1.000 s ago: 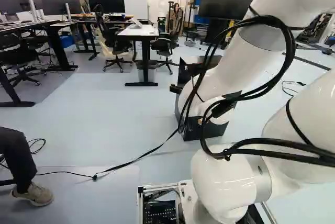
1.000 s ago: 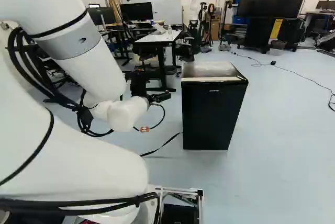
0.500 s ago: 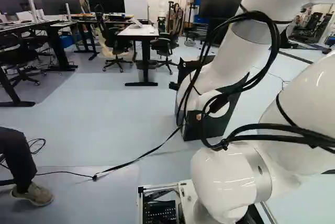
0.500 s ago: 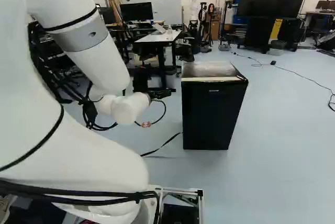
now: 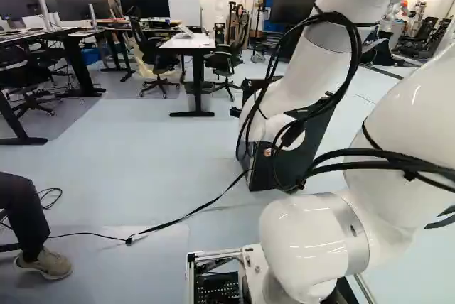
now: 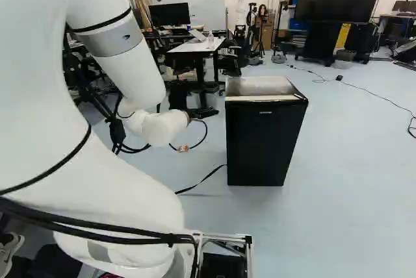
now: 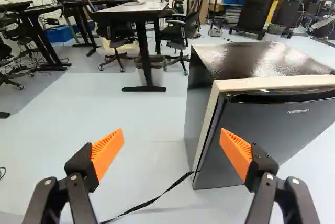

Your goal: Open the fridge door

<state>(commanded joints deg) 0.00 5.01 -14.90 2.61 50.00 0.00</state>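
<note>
Left base view: arm (image 5: 302, 69) partly hides the fridge (image 6: 260, 88). Right base view: fridge stands right of the gripper (image 6: 209, 113) — fingers (image 7: 109, 152) spread; contact with the door (image 7: 290, 132) indeterminable.

The claw (image 6: 209, 113) (orange pads (image 7: 108, 153) apart) stands open, the fridge (image 7: 293, 124) ahead.

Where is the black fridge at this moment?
The fridge stands on the floor just right of the middle in the right base view, right of the gripper.
</note>
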